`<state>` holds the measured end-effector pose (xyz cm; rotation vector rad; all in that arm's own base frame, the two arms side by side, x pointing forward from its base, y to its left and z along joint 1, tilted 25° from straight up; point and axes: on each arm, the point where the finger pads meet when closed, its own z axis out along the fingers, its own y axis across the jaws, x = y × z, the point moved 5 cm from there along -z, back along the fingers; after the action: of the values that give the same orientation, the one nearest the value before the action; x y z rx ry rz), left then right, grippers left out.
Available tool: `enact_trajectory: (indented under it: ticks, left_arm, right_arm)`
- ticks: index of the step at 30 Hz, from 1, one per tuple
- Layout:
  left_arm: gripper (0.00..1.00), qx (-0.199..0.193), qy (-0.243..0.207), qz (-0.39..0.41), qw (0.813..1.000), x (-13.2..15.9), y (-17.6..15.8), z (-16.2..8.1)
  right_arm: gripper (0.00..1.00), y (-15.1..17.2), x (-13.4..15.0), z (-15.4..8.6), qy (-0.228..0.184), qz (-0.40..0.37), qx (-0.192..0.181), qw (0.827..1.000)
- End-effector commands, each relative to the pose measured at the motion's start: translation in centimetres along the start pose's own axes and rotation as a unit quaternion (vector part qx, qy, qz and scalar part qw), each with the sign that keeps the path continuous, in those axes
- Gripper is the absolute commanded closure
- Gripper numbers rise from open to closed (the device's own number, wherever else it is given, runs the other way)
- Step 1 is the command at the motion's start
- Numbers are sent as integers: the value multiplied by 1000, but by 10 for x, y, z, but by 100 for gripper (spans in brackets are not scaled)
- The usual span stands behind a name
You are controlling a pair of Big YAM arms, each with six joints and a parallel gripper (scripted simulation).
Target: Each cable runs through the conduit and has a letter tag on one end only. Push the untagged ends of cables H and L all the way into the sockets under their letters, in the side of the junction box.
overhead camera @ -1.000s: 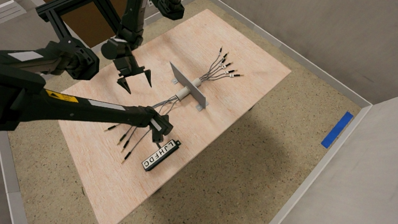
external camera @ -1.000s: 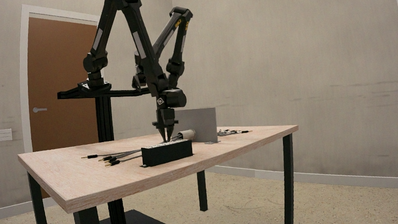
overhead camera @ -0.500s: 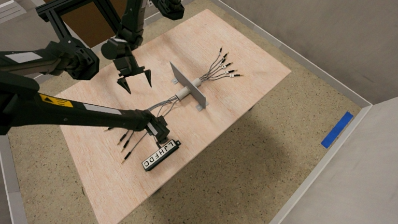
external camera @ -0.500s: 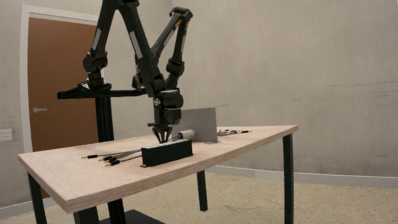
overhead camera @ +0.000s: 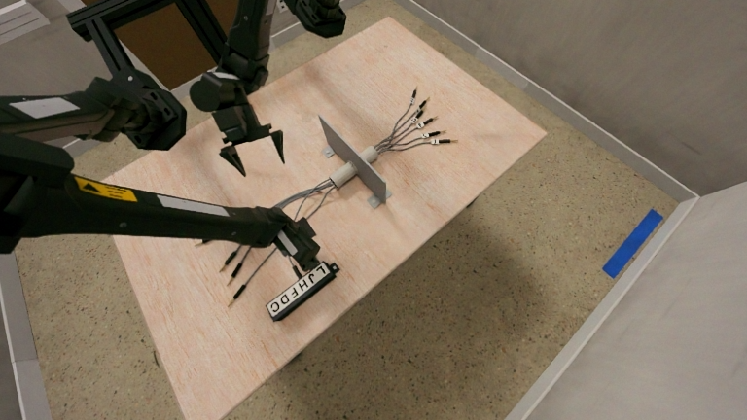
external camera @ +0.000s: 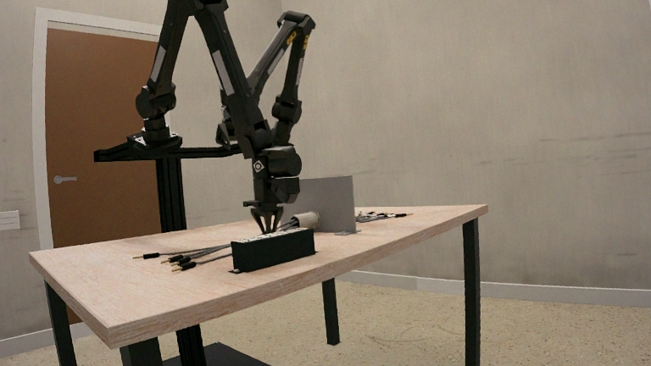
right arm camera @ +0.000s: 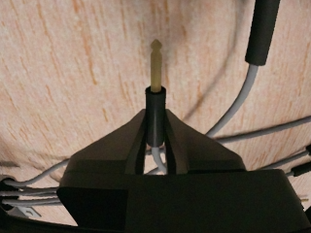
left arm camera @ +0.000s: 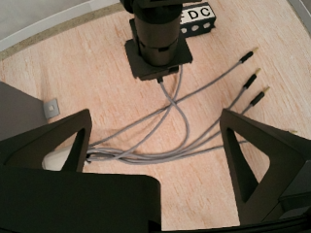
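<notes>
Wooden table (overhead camera: 479,118) (external camera: 191,290) (left arm camera: 194,204) (right arm camera: 49,73): conduit (overhead camera: 342,174) (external camera: 307,219) (left arm camera: 57,159) holds grey cables (overhead camera: 308,192) (external camera: 206,249) (left arm camera: 187,133) (right arm camera: 243,94); right hand (overhead camera: 302,245) (external camera: 266,232) (left arm camera: 160,58) (right arm camera: 155,128) grips plug (right arm camera: 155,102).

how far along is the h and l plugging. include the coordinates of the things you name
One plug (overhead camera: 297,271) (right arm camera: 262,31) looks seated in the junction box (overhead camera: 303,297) (external camera: 273,250) (left arm camera: 198,29), apparently under H. The right claw (external camera: 268,229) (right arm camera: 155,116) grips another plug (left arm camera: 160,80) (right arm camera: 155,116), pin bare. Left: pushing L's end home; whether that's it, I can't tell.

Junction box (overhead camera: 302,294) (external camera: 272,250) (left arm camera: 198,30), lower centre of the top view, is bearing a label strip (overhead camera: 298,289) (left arm camera: 196,15) — L, J, H, F, D, C; left-wrist view, upper right, is showing D, C fully.
</notes>
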<state>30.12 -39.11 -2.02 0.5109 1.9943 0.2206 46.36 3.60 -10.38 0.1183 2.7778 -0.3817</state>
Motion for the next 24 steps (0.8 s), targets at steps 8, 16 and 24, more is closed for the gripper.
enact_trajectory:
  ticks: [8,16,24]
  left_arm:
    - [0,2,-4,-9,1000,-10,-5,1]
    - [0,2,-4,-9,1000,-10,-5,1]
    - [0,2,-4,-9,1000,-10,-5,1]
  right_arm:
    - [94,1,-21,-5,-4,-19,-4,1000]
    - [94,2,-19,-5,-6,-15,-3,1000]
    - [94,-2,-21,-4,-3,-16,-1,1000]
